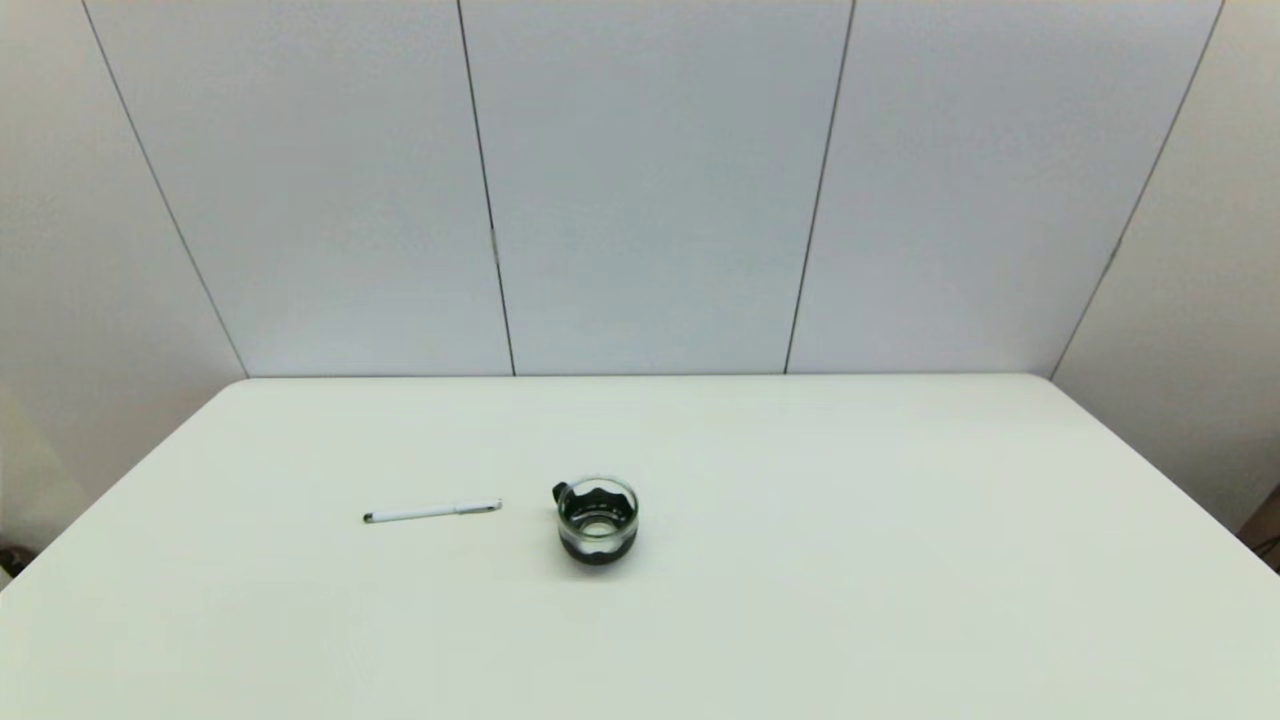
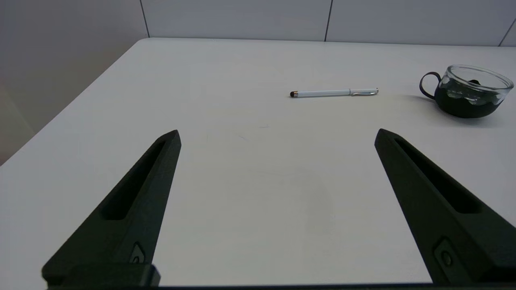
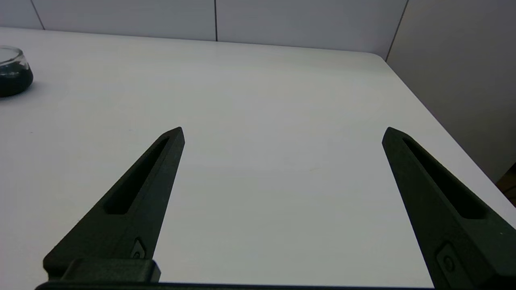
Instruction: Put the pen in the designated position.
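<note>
The slim white pen (image 1: 432,512) lies flat on the white table, left of a cup, its dark tip pointing left. In the left wrist view the pen (image 2: 333,93) rests well ahead of my left gripper (image 2: 277,135), which is open and holds nothing. My right gripper (image 3: 283,133) is open too, over bare table on the right side, with nothing between its fingers. Neither arm shows in the head view. The designated position has no mark that I can see on the tabletop.
A glass cup (image 1: 597,520) with a dark band and a small handle stands just right of the pen; it also shows as the cup (image 2: 467,91) and the cup (image 3: 13,76) in the wrist views. Grey wall panels back the table (image 1: 900,560).
</note>
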